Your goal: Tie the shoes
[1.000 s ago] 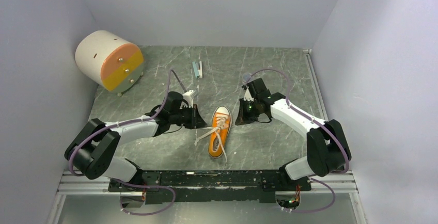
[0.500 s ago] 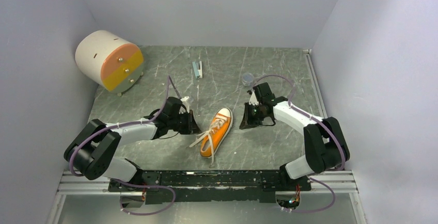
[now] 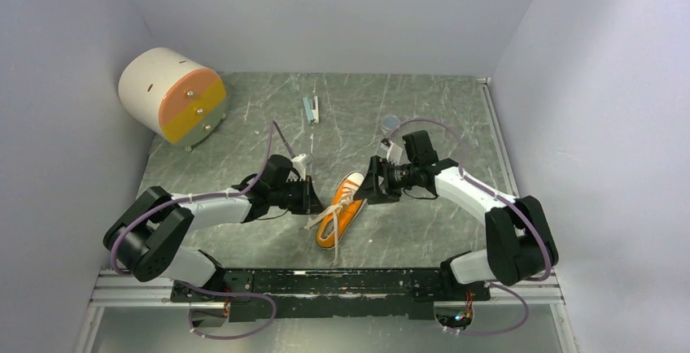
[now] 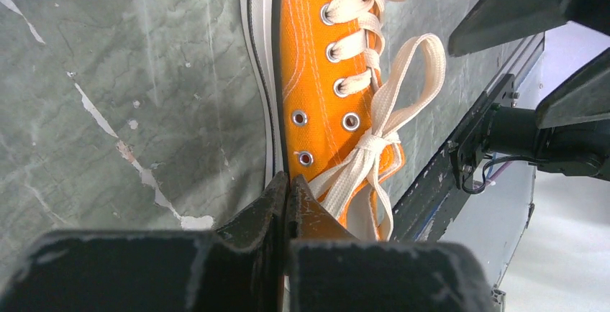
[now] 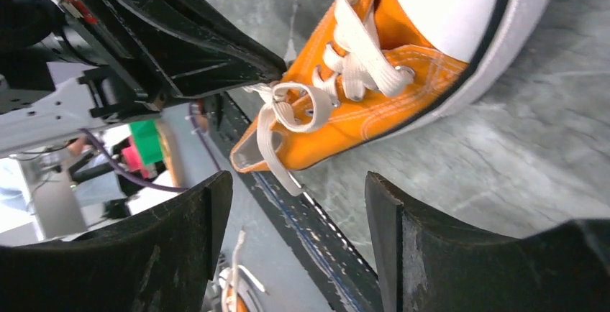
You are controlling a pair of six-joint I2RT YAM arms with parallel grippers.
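The orange shoe (image 3: 339, 211) lies slanted on the marble table, white toe cap far right, heel near left. Its white laces (image 4: 374, 139) are knotted above the tongue, with one loop (image 4: 415, 67) standing out. My left gripper (image 3: 312, 198) is shut, its tips (image 4: 288, 182) against the shoe's (image 4: 316, 75) side by the lowest eyelet; lace ends run behind one finger, and I cannot see any lace pinched. My right gripper (image 3: 371, 187) is open beside the toe cap; in its wrist view (image 5: 298, 182) nothing sits between the fingers, and the shoe (image 5: 374, 111) and a lace loop (image 5: 296, 107) lie beyond.
A white cylinder with an orange and yellow face (image 3: 171, 94) stands at the far left. A small pale blue object (image 3: 311, 109) and a small round cap (image 3: 390, 123) lie at the back. The black base rail (image 3: 325, 281) runs along the near edge. Walls close three sides.
The shoe has turned, its heel swinging left. My right gripper moved left to the toe and opened. The left gripper stayed shut beside the shoe.
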